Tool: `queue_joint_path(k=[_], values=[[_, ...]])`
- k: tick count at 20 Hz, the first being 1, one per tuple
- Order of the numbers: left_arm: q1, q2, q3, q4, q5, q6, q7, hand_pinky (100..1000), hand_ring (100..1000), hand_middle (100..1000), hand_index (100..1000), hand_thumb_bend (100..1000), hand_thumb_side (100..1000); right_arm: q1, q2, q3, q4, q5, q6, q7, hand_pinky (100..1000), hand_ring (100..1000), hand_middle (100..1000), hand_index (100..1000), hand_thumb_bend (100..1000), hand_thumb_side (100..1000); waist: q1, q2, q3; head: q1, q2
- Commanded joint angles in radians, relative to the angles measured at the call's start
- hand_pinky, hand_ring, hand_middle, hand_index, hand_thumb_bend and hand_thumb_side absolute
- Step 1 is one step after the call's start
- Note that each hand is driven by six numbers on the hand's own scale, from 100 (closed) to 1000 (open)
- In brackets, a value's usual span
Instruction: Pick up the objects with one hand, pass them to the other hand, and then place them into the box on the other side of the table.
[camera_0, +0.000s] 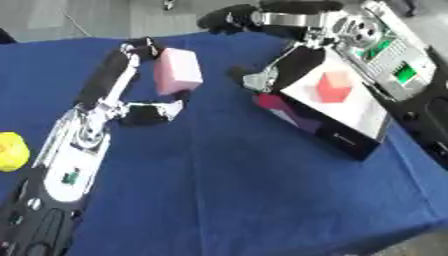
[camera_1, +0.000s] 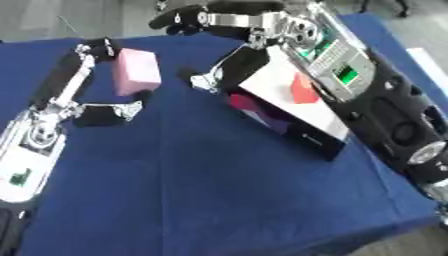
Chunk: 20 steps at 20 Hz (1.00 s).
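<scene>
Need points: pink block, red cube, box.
pink block (camera_0: 178, 71), left eye view, its front face.
red cube (camera_0: 333, 86), left eye view, its front face, inside the box.
box (camera_0: 337, 140), left eye view, its dark outer side wall.

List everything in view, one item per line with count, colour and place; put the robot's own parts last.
Pink rectangular block: one, pale pink, held up over the table's left-centre part between the left hand's fingers and thumb.
Red cube: one, red-orange, inside the box.
Open cardboard box: one, white inside with dark sides, on the table's right side.
Yellow object: one, yellow, at the left edge, cut off by the picture's border; shape unclear.
Blue tablecloth: one, dark blue, covering the table.
Left hand: one, black and silver, left of centre, pinching the pink block.
Right hand: one, black and silver, far right, fingers spread above the box's far end, holding nothing.
</scene>
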Motion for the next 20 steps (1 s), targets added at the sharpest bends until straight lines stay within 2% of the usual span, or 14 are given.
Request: queue_joint_path(k=[1, 20], values=[[-0.026, -0.010, -0.003, -0.008, -0.015, 0.006, 0.010, 770, 690, 654, 540, 100, 216, -0.013, -0.013, -0.003, 0.000, 0.017, 0.008, 0.000, 1000, 1000, 1000, 1000, 100, 284, -0.005, -0.001, 0.002, -0.010, 0.006], [-0.036, -0.063, -0.031, -0.018, -0.015, 0.043, 0.016, 756, 672, 637, 523, 100, 269, -0.027, 0.000, 0.006, 0.032, 0.087, 0.011, -0.020, 1000, 1000, 1000, 1000, 100, 266, -0.008, 0.008, 0.032, -0.051, 0.006]])
